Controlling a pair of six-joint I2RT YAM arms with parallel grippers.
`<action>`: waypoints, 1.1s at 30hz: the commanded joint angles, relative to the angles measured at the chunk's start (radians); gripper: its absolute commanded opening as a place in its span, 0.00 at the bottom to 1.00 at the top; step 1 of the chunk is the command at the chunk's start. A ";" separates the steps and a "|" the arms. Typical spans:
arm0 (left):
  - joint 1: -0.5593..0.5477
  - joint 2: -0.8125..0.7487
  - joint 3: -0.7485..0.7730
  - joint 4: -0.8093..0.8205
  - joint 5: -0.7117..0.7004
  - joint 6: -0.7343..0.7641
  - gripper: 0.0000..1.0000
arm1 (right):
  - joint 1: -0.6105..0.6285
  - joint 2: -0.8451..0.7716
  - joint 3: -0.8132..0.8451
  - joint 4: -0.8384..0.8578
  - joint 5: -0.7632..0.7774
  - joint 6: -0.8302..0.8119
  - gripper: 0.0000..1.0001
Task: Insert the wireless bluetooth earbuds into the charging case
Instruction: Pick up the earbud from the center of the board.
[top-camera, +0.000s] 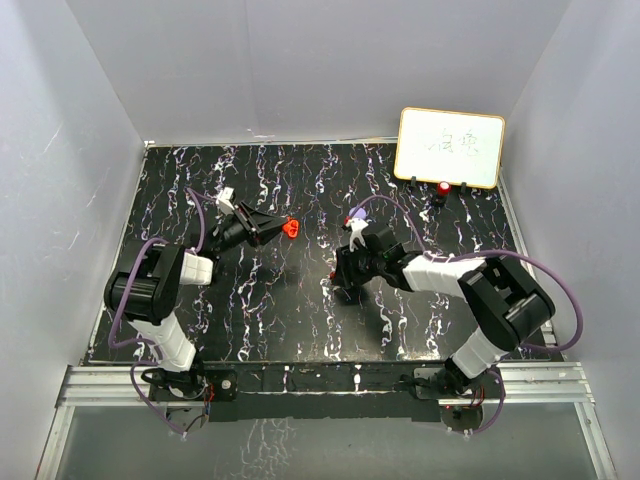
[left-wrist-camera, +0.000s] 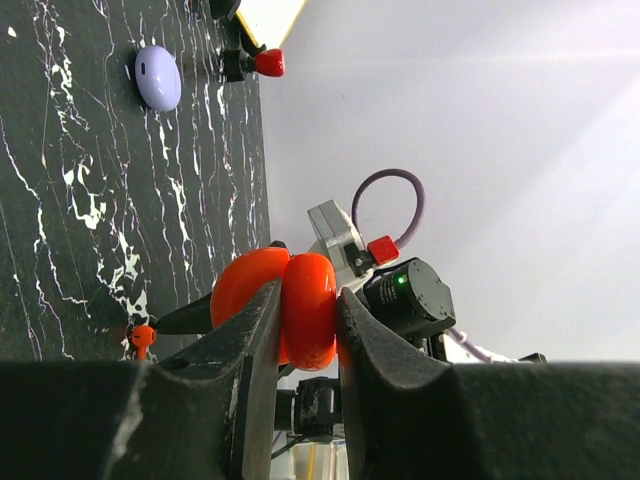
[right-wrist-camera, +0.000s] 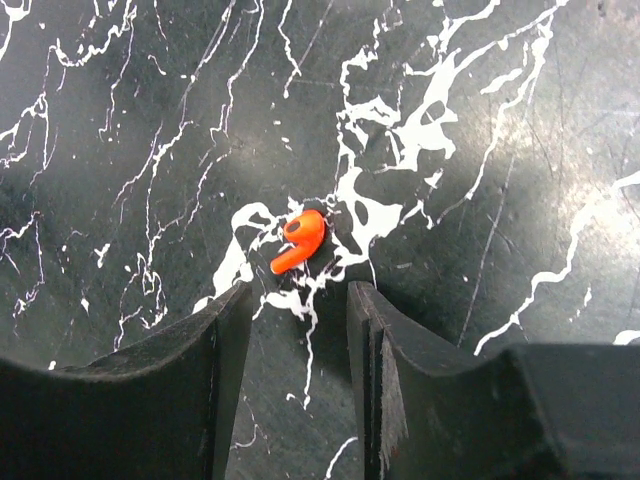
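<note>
My left gripper (left-wrist-camera: 308, 300) is shut on a red round charging case (left-wrist-camera: 310, 310), held above the table with its lid (left-wrist-camera: 243, 290) swung open; from above the case (top-camera: 291, 228) shows at my left gripper's tip (top-camera: 280, 228). A small red earbud (right-wrist-camera: 299, 240) lies on the black marbled table, just beyond the fingertips of my right gripper (right-wrist-camera: 300, 295), which is open and points down at it without touching. In the left wrist view the same earbud (left-wrist-camera: 142, 338) shows low on the table. My right gripper (top-camera: 343, 288) hovers mid-table.
A lavender round case (left-wrist-camera: 158, 77) lies shut on the table behind my right arm (top-camera: 352, 217). A whiteboard (top-camera: 450, 148) stands at the back right with a red-capped marker (top-camera: 442, 187) in front of it. Grey walls enclose the table.
</note>
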 joint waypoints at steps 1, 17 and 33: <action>0.020 -0.073 -0.006 0.028 0.023 0.006 0.00 | 0.026 0.037 0.054 0.060 0.035 0.000 0.41; 0.070 -0.084 -0.034 0.064 0.050 -0.015 0.00 | 0.129 0.096 0.133 -0.058 0.281 0.004 0.39; 0.083 -0.086 -0.049 0.084 0.057 -0.025 0.00 | 0.160 0.083 0.149 -0.126 0.388 -0.015 0.22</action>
